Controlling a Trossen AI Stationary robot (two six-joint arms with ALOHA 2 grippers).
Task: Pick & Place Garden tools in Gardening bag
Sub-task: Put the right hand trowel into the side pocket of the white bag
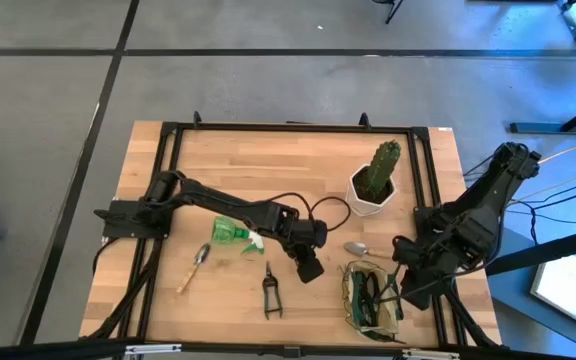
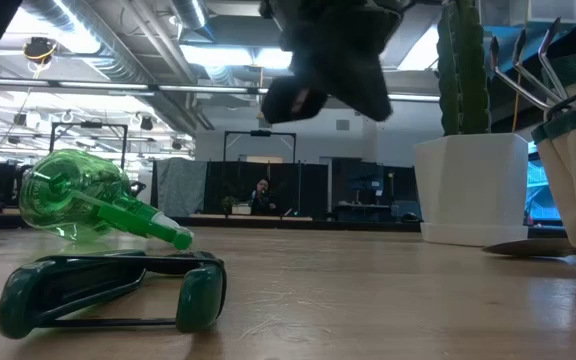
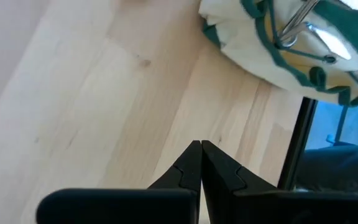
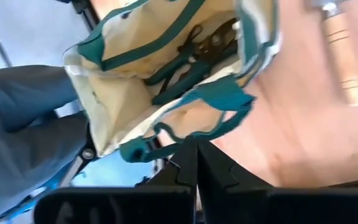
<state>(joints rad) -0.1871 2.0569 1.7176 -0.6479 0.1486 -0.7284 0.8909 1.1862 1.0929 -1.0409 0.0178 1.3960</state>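
- The gardening bag (image 1: 368,296) is seen standing at the front right of the table (image 1: 258,160), with dark-handled tools already lodged in it; in the right wrist view its open mouth (image 4: 166,62) shows black shears inside.
- Several garden tools are still left on the wood: a pair of pruning shears (image 1: 271,292) lying just left of the bag, a green spray bottle (image 1: 236,233) on its side farther left, a wooden-handled trowel (image 1: 195,268) beyond that, and a second trowel (image 1: 363,249) between the bag and the cactus pot (image 1: 373,195).
- The left gripper (image 1: 309,266) is held above the table between the spray bottle and the bag, with the shears just beside it toward the front edge; its fingers (image 3: 191,165) are pressed together and nothing is pinched.
- The step in hand is judged to be a fresh pick, most likely of the shears. The fingers would have to be spread before descent, lined up across the narrow closed blades or handles, and lowered squarely so the tool is not pushed away.
- The right gripper (image 1: 405,296) is moving above the table near the bag's right edge, fingers closed on nothing, the bag's green trim (image 4: 222,99) lying just ahead of them.
- The cactus pot should be left untouched.
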